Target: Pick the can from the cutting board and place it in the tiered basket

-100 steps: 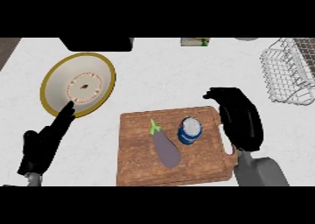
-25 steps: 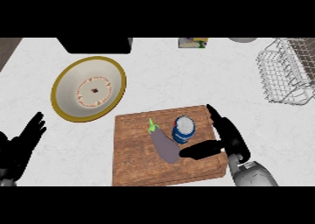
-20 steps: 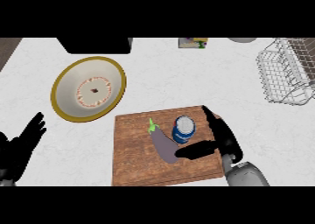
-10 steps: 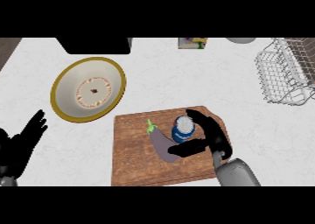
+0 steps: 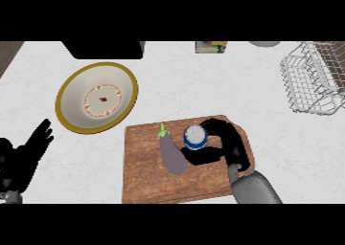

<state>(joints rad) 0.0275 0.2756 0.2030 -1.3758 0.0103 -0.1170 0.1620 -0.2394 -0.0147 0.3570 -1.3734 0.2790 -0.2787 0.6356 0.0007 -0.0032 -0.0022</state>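
Note:
A small blue-and-white can (image 5: pixel 195 136) stands upright on the wooden cutting board (image 5: pixel 143 177), near the board's far right part. My right hand (image 5: pixel 225 141) is curled round the can from its right side, fingers over the far side and thumb under the near side. A purple eggplant (image 5: pixel 172 155) with a green stem lies just left of the can on the board. The white wire tiered basket (image 5: pixel 313 83) stands at the far right of the counter. My left hand (image 5: pixel 19 160) rests open at the left edge, fingers up.
A large yellow-rimmed plate (image 5: pixel 97 97) lies far left of the board. A black appliance (image 5: pixel 104 49) and a small box (image 5: pixel 211 46) stand along the counter's back edge. White counter lies between the board and the basket.
My right hand has moved left across the board and closed round the can. The can and eggplant have been nudged left, and my left hand has moved left, away from the plate.

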